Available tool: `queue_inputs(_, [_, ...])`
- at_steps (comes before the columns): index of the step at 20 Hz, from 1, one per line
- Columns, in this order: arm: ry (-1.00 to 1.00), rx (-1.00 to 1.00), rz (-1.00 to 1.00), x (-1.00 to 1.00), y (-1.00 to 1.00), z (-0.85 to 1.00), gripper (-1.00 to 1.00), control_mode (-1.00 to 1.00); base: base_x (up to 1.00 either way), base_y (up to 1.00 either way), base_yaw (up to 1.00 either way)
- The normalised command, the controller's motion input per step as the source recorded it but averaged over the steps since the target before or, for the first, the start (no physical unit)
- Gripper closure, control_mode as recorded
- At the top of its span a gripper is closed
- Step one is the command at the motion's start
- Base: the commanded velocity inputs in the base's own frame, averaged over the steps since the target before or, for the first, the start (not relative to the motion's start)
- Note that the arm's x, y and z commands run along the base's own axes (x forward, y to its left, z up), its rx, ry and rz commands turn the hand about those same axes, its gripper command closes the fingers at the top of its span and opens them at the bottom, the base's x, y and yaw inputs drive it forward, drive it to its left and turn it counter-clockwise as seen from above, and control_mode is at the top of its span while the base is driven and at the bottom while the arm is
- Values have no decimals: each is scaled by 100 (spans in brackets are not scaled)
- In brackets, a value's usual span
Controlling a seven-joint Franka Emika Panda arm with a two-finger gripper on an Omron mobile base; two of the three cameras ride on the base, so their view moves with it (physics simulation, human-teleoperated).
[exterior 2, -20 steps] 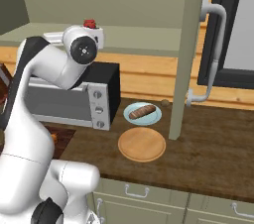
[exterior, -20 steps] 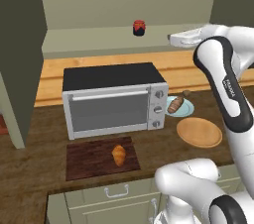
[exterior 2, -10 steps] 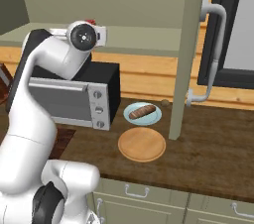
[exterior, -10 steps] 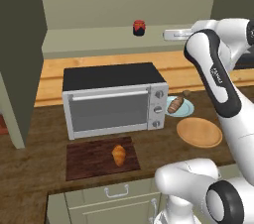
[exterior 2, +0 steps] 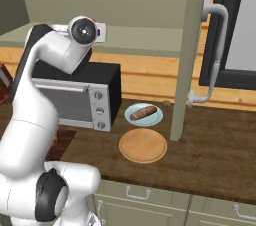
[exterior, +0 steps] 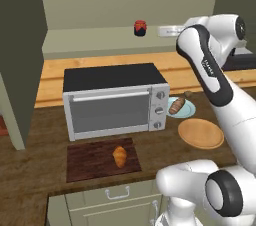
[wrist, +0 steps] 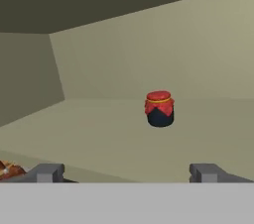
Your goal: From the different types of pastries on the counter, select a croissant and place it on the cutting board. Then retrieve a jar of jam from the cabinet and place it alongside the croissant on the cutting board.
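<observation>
One jar of jam [wrist: 159,109] upright on cabinet shelf [wrist: 99,134], red lid up, well ahead of gripper [wrist: 126,173]. Jaws wide apart, empty. Croissant [exterior: 119,156] on cutting board [exterior: 90,162], long axis running front-to-back.

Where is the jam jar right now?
The jam jar stands on the cabinet shelf above the toaster oven, ahead of the open pincer.
</observation>
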Motion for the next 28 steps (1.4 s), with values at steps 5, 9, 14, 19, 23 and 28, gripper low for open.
queue_inputs(5, [8, 0, 0, 41, 3, 0, -100, -100, 0, 0, 0])
queue_inputs(9, [12, 0, 0, 29, 0, 4, -100, -100, 0, 0, 0])
queue_inputs(14, [8, 0, 0, 34, 1, 4, -100, -100, 0, 0, 0])
queue_inputs(19, [-1, 0, 0, 32, 0, 0, -100, -100, 0, 0, 0])
queue_inputs(23, [-10, 0, 0, 10, 4, -1, -100, -100, 0, 0, 0])
queue_inputs(28, [-17, 0, 0, 14, 14, -27, -100, -100, 0, 0, 0])
